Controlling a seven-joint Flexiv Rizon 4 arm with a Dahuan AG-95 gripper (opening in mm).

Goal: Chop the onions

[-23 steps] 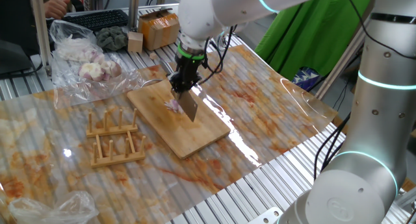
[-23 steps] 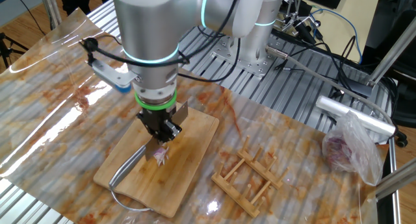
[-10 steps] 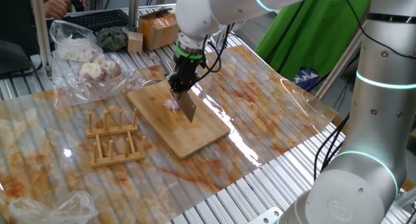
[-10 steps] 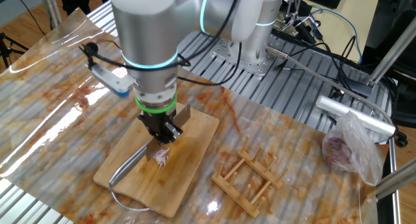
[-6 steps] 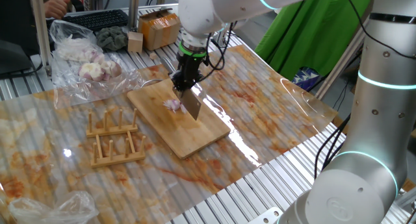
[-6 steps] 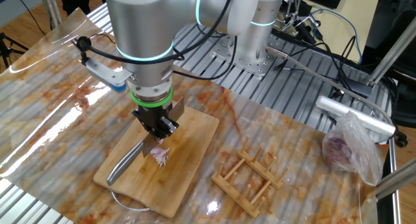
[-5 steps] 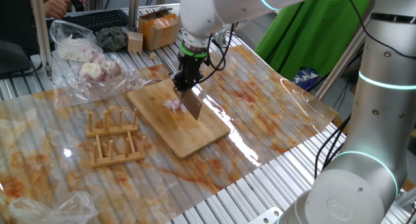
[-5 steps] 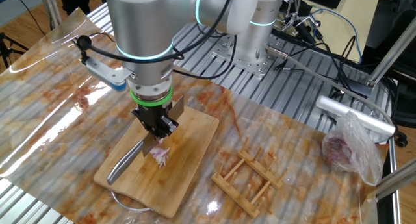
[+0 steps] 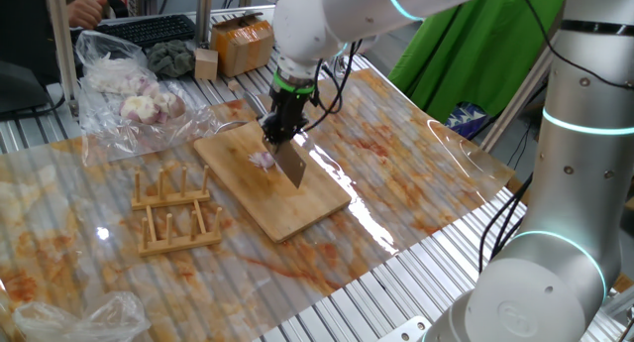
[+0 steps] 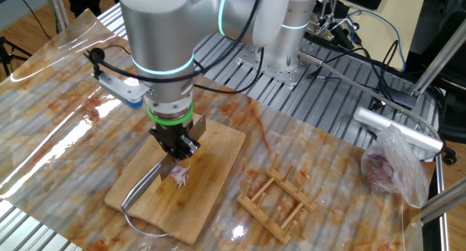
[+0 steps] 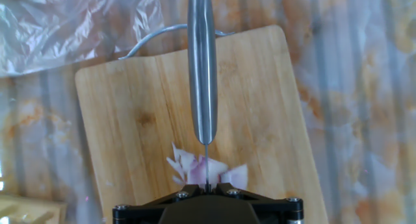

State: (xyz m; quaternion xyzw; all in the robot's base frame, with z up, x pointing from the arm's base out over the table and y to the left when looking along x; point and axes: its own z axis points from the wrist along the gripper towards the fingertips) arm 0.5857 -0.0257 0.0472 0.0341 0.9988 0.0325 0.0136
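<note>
The onions (image 11: 203, 170) are a small cluster of pale pink-and-white cut pieces, lying loose and fanned out on the wooden cutting board (image 11: 143, 120). They sit directly beneath the claw (image 10: 177, 150), under the thin edge of the knife blade (image 11: 207, 160) it holds.

- I see the onions (image 11: 205, 169) on the board (image 9: 272, 183), under the knife (image 11: 202, 74).
- Rack (image 9: 175, 211) beside the board; bag (image 9: 124, 79) behind it.
</note>
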